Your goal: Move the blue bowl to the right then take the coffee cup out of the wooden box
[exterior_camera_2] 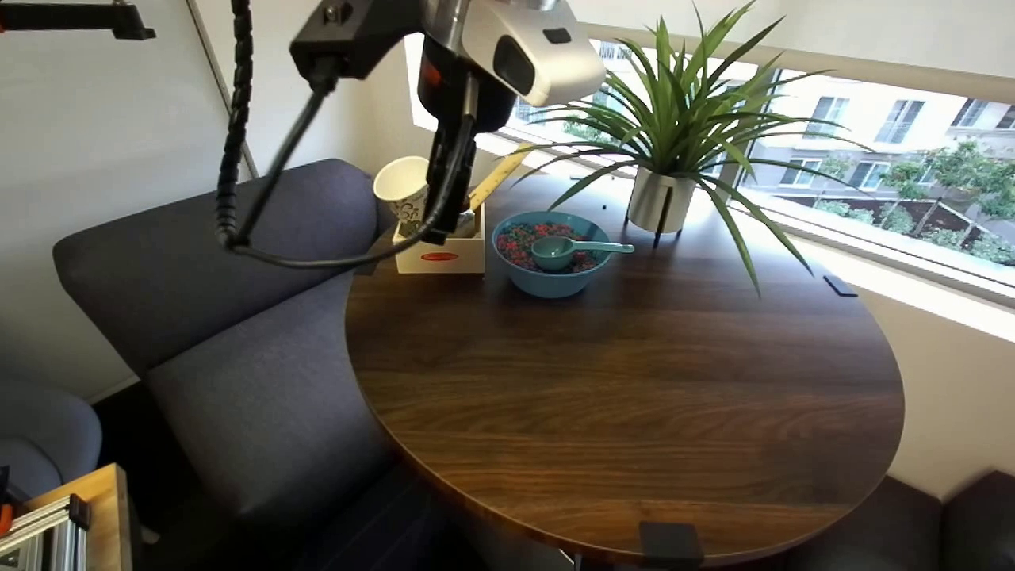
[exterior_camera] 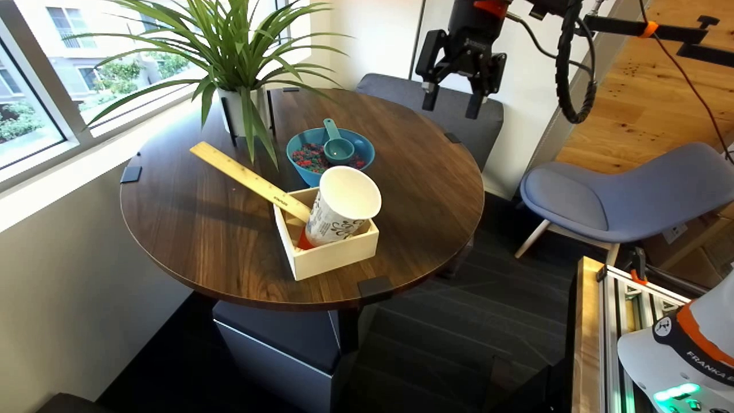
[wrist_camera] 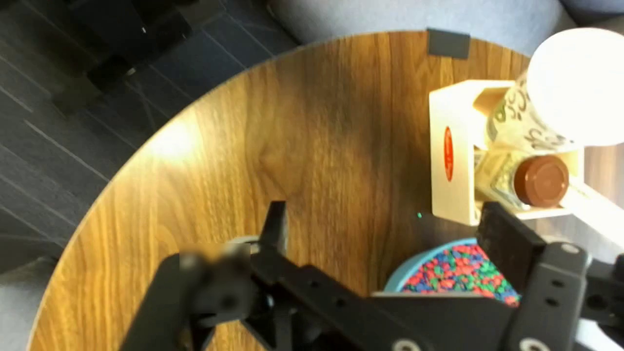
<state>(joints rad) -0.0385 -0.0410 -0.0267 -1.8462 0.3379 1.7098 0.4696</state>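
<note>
From left, in an exterior view, we've a wooden ruler (exterior_camera: 246,179), seemingly propped by the wooden box (exterior_camera: 338,258); the blue bowl (exterior_camera: 311,136) just beside, on the surface (exterior_camera: 418,160); the paper coffee cup (exterior_camera: 345,206) tilted inside the box, likely wall-braced; and our pincer (exterior_camera: 452,103), spread, holding nothing.
</note>
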